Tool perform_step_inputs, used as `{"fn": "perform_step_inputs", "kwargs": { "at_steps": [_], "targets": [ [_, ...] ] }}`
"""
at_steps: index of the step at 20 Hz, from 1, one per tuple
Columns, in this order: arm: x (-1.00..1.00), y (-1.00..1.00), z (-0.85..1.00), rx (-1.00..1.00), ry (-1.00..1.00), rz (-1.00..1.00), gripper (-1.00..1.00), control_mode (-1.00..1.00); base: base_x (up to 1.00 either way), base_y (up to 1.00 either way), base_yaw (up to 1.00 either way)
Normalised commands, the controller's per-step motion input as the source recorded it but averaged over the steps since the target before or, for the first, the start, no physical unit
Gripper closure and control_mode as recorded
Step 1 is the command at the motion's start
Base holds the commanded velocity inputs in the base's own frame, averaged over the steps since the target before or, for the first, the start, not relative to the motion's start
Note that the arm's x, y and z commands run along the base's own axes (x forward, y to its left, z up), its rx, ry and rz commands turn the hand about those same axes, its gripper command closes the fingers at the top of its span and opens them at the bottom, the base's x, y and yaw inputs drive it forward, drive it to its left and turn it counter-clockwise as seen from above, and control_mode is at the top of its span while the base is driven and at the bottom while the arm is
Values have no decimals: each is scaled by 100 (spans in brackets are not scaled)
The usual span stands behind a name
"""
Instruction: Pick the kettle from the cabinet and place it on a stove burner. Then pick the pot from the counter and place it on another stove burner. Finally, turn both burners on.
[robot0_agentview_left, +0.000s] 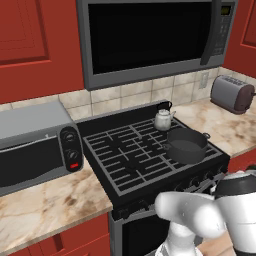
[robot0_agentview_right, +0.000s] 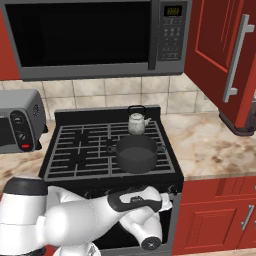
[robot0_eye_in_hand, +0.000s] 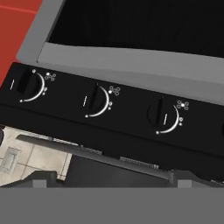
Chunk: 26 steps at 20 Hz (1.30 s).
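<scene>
Kettle (robot0_agentview_left: 163, 119) sits on rear right burner of stove (robot0_agentview_left: 125, 165), just behind pot (robot0_agentview_left: 186, 145). Pot on front right burner, close to kettle (touching or not, can't tell). Arm reaches low in front of stove. Hand view faces knob panel: three black knobs, middle knob (robot0_eye_in_hand: 93, 99) roughly centred. Jaws spread wide, grasping nothing. Toaster (robot0_agentview_left: 231, 93) on counter (robot0_agentview_left: 50, 207) at right, toaster oven (robot0_agentview_left: 35, 145) at left, microwave (robot0_agentview_left: 150, 37) above stove.

A grey microwave (robot0_agentview_left: 150, 40) hangs above beige wall tiles (robot0_agentview_left: 125, 95); a toaster oven (robot0_agentview_left: 35, 145) sits left.
</scene>
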Motion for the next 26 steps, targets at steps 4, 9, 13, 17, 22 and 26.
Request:
{"fn": "perform_step_inputs", "kwargs": {
  "at_steps": [4, 9, 13, 17, 22, 26],
  "targets": [
    [0, -16, -11, 2, 0, 0, -100, -100, 0, 0, 0],
    [0, -15, -8, 2, 0, 0, -100, -100, 0, 0, 0],
    [6, -2, 0, 2, 0, 0, -100, -100, 0, 0, 0],
    [9, 0, -2, 1, 0, 0, -100, -100, 0, 0, 0],
    [9, 0, -7, 0, 0, 0, -100, -100, 0, 0, 0],
    [12, 0, -6, 0, 0, 0, -100, -100, 0, 0, 0]
  ]
}}
